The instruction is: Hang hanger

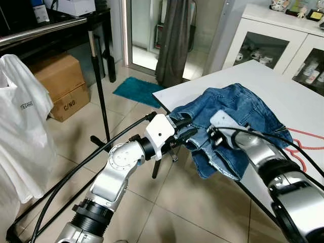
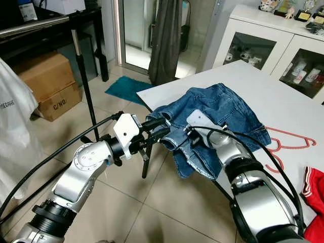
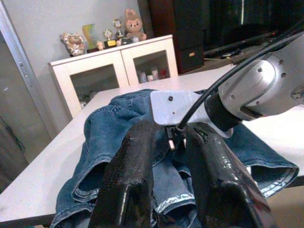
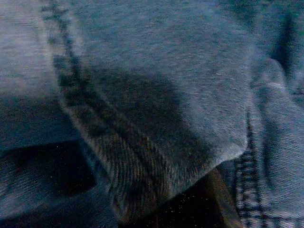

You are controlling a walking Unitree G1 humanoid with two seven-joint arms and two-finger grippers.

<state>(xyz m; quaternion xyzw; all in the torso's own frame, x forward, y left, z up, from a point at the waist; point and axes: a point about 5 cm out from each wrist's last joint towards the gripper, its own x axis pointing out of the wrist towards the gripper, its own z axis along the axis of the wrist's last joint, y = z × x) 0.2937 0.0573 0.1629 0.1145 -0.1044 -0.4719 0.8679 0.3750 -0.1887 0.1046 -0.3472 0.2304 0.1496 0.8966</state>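
Left gripper [image 1: 183, 132] at rumpled denim jeans [image 1: 238, 109] hem — stitched seams.

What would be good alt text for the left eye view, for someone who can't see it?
Two silver robot arms reach toward crumpled blue denim jeans hanging over the corner of a white table; the left claw touches the denim's edge and the right arm lies over the fabric. A red hanger lies on the table beyond, and a white shirt hangs at far left.
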